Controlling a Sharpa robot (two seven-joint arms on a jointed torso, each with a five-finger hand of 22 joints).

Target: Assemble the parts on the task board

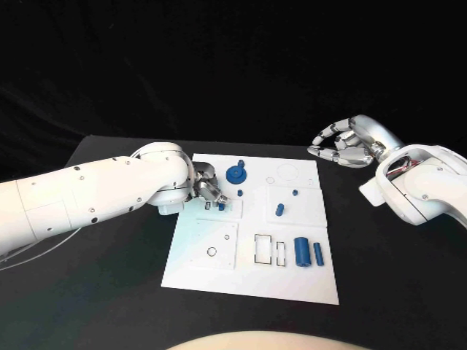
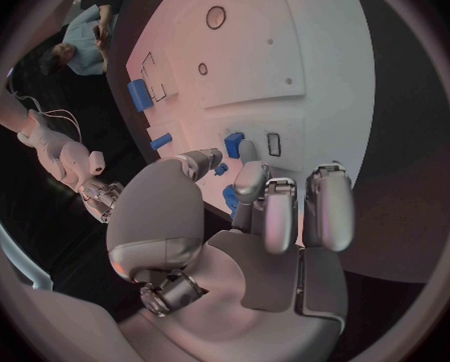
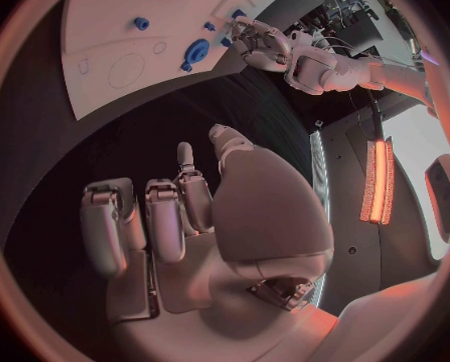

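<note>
Blue part (image 1: 222,206) sits on task board (image 1: 297,284), w/ left hand (image 1: 206,189) over it, fingers apart; right hand (image 1: 344,146) off-board, curled empty. Best approach: lower slowly, align before pinching.

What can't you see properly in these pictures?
- Head view: the silver left hand covers the spot on the white task board beneath its fingers, so whether it holds the small blue piece cannot be told.
- Left wrist view: the fingers hide part of another small blue part.
- Head view: the outlined slots are too small to tell their depth.
- Head view: the silver right hand, curled over the black table, hides its own palm.
</note>
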